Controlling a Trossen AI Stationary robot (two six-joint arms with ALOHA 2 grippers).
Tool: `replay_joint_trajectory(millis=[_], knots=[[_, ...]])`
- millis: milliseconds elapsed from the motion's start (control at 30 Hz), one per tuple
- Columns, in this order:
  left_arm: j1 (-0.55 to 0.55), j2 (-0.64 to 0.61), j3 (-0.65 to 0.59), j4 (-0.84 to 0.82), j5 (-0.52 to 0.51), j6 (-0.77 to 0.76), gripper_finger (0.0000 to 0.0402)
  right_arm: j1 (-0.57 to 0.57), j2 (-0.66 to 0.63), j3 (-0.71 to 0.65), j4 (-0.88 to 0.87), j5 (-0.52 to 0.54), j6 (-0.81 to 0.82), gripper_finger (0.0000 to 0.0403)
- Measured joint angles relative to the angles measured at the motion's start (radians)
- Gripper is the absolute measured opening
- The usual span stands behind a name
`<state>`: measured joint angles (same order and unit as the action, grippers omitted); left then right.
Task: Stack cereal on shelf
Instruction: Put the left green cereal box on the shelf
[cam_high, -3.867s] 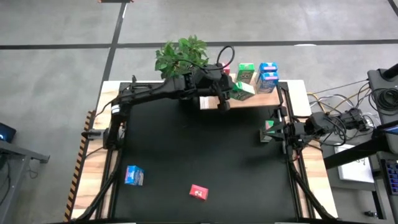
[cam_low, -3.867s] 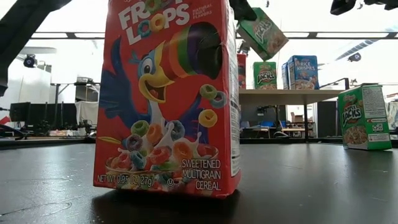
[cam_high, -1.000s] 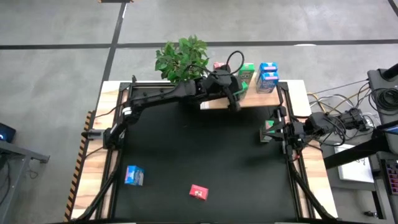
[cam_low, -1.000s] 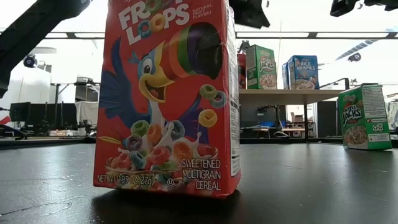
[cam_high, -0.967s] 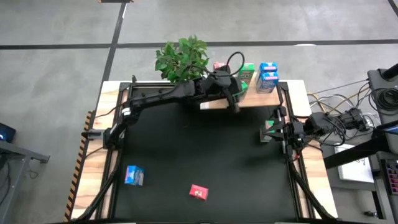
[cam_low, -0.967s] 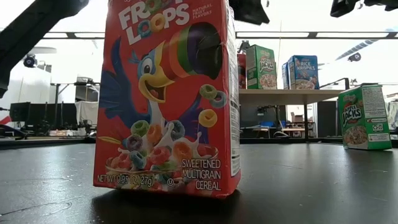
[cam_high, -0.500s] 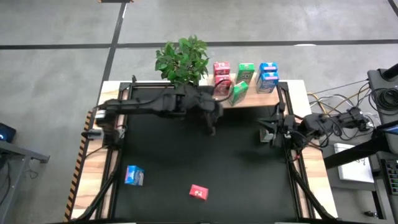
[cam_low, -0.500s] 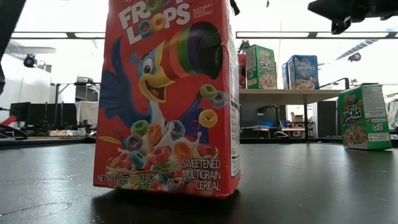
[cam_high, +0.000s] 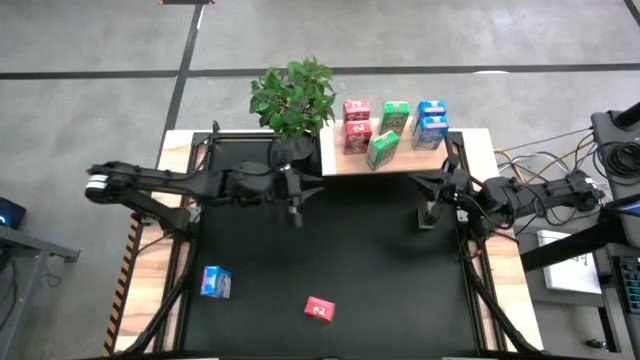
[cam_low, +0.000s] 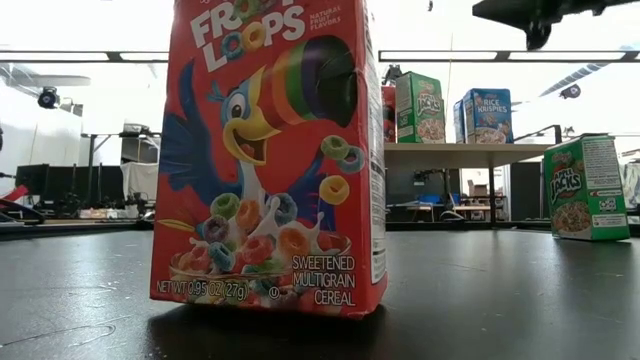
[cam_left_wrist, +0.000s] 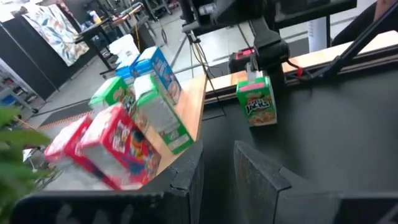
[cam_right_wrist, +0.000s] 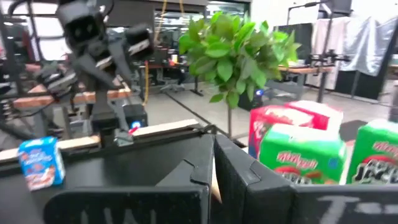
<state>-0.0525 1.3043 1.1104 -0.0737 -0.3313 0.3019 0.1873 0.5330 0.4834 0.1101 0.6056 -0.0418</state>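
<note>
The shelf (cam_high: 400, 162) is a pale plank at the table's far side. It bears red (cam_high: 355, 125), green (cam_high: 395, 115) and blue (cam_high: 430, 122) cereal boxes, and one more green box (cam_high: 382, 148) stands at its front edge. My left gripper (cam_high: 296, 215) hovers over the black table left of the shelf, open with a narrow gap (cam_left_wrist: 217, 158) and nothing in it. My right gripper (cam_high: 428, 205) is shut (cam_right_wrist: 213, 162) above a green box (cam_left_wrist: 256, 106) standing on its base near the table's right edge. A blue box (cam_high: 215, 282) and a red box (cam_high: 320, 309) stand on the near part of the table.
A potted plant (cam_high: 293, 92) stands at the shelf's left end. Wood strips (cam_high: 150, 280) run along the table's sides. In the low view the red box (cam_low: 270, 160) fills the foreground and the green box (cam_low: 588, 188) stands at the right.
My left gripper has drawn back from the shelf toward the table's left edge and a little down. The green box it was over stays standing at the shelf's front. My right gripper has turned at the wrist above the green box on the table.
</note>
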Motion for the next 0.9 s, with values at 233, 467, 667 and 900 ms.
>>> replay_joint_trajectory(millis=[233,467,667,900], knots=[[0.000,-0.115,-0.157,0.100,0.000,0.003,0.0072,-0.106,0.143,0.178,-0.097,-0.006,-0.033,0.0008],[0.000,-0.165,-0.206,0.100,0.000,0.032,0.0072,-0.247,0.280,0.365,-0.296,-0.115,-0.003,0.0008],[0.000,-0.162,-0.209,0.099,0.000,0.056,0.0072,-0.352,0.391,0.496,-0.364,-0.169,-0.023,0.0008],[0.000,-0.158,-0.210,0.084,0.000,0.087,0.0072,-0.428,0.478,0.629,-0.468,-0.168,-0.072,0.0008]])
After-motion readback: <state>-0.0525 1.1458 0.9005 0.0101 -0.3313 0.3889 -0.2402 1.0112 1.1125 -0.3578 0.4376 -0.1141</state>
